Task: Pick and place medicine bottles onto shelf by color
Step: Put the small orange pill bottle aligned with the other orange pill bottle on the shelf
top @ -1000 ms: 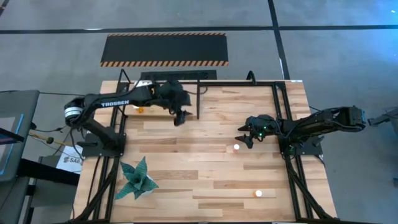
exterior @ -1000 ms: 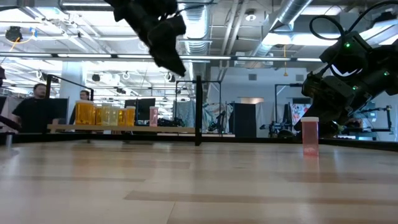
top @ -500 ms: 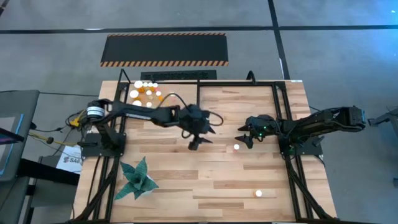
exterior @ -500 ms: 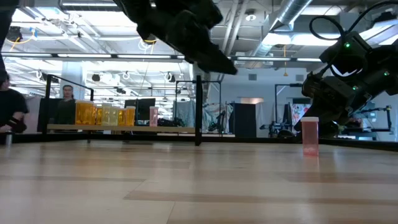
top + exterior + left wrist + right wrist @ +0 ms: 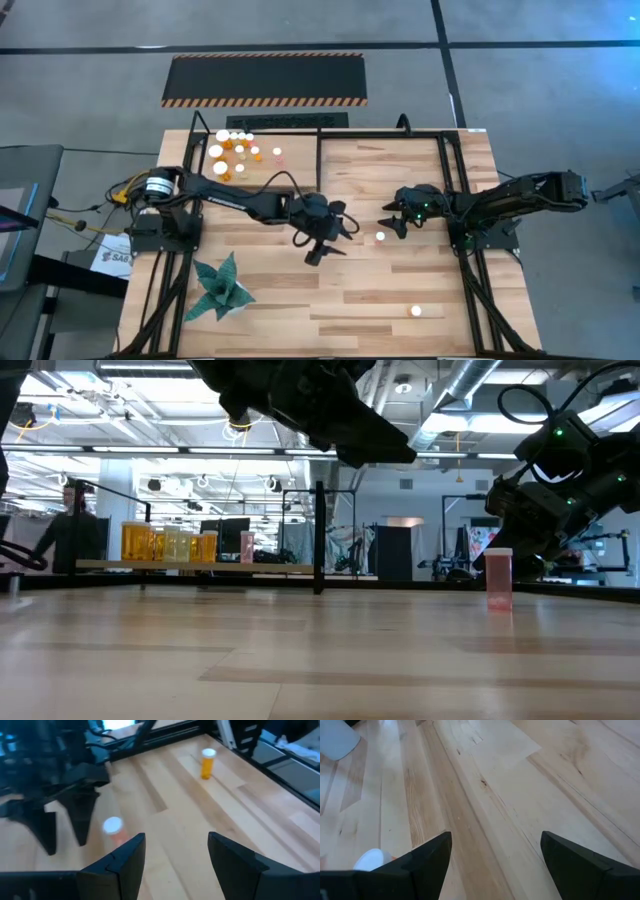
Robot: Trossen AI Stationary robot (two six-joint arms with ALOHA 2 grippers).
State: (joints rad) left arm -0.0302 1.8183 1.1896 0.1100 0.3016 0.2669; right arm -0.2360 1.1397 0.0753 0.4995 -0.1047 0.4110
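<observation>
Medicine bottle (image 5: pixel 380 237) standing upright mid-desk just beside the right pincer (image 5: pixel 392 226), both that and the empty left pincer (image 5: pixel 322 248) hanging with fingers apart, likely handling light, stiff, slick and tip-prone, best taken around the body below the cap, no label legible.

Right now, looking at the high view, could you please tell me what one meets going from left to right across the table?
Green paper plant → cluster of medicine bottles → left gripper → white-capped bottle → right gripper → lone bottle near the front edge.
</observation>
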